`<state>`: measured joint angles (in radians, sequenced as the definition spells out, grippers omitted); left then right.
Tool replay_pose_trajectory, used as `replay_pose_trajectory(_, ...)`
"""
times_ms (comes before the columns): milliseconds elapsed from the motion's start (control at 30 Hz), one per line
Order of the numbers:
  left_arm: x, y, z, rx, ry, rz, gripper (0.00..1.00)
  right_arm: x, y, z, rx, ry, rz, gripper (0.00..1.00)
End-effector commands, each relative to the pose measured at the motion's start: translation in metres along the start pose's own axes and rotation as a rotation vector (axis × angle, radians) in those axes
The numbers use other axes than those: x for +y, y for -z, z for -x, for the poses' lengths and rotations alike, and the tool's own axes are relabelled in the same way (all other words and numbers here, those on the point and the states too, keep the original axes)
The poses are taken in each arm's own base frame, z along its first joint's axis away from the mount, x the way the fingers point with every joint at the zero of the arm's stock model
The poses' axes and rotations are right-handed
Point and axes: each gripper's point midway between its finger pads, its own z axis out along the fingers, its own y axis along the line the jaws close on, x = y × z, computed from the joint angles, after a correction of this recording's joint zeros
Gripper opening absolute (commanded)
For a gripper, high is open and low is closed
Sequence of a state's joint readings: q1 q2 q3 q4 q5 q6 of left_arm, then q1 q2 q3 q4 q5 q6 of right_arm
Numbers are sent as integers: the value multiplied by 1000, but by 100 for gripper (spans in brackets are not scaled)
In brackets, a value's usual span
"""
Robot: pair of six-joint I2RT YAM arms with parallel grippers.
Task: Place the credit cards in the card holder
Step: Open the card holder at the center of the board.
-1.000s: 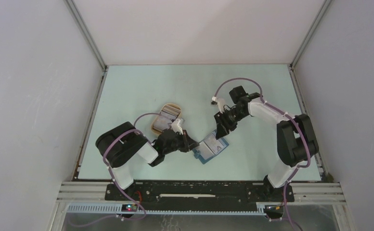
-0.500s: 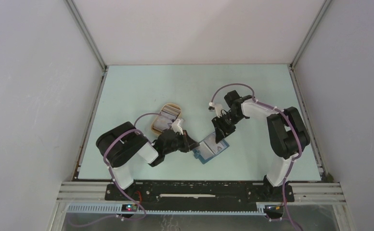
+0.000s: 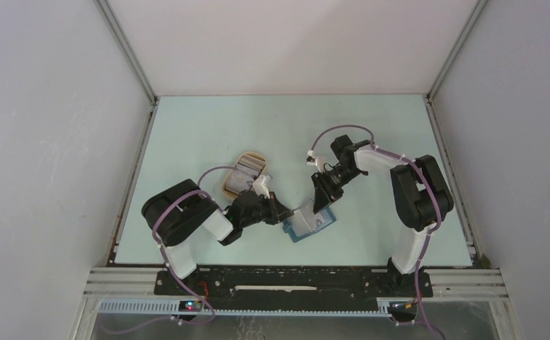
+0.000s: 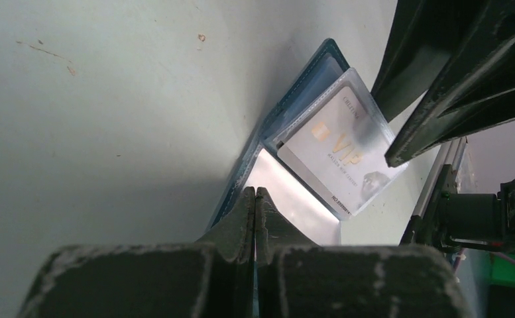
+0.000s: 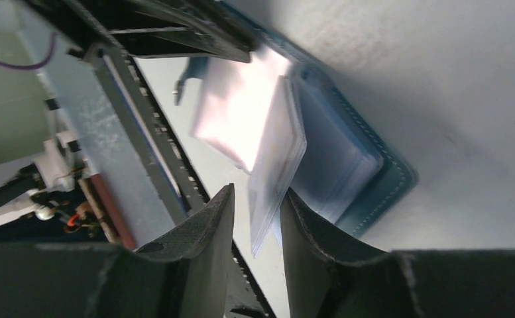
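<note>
Card holder [image 3: 306,227] is lying open just below centre of the overhead frame, showing a teal outside and pale blue clear sleeves inside. Left gripper [image 4: 255,199], fingers pressed together, is pinning its near flap. Right gripper [image 5: 254,218] is closing on a clear sleeve by one edge, with a silver VIP card already inside the sleeve. Judgement: the sleeve needs gripping and turning over, with the flap held taut; skew risks buckling the sleeve.
</note>
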<state>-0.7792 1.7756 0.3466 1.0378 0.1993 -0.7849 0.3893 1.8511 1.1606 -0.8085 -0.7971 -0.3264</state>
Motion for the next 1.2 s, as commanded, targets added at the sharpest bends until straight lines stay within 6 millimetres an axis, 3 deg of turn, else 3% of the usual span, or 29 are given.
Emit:
replay_pose_trajectory(0,-5,1,-5,14,-23,-32,0,29,15,18,-78,-25,172,40)
replay_pose_trajectory(233,-21,6,2,-21,7,-96,5,42,13,20,-86,-67,284,32)
replay_pose_trajectory(500,-36,10,9,-47,41,-174,16,34,-4,15,-37,-97,239,8)
replay_pose_trajectory(600,-40,12,11,-59,58,-207,21,42,-3,17,-44,-104,285,1)
replay_pose_trajectory(933,-43,17,16,-85,79,-233,31,52,-8,17,-36,-132,374,4)
replay_pose_trajectory(1167,-43,17,16,-90,82,-230,41,54,-13,15,-20,-158,407,0)
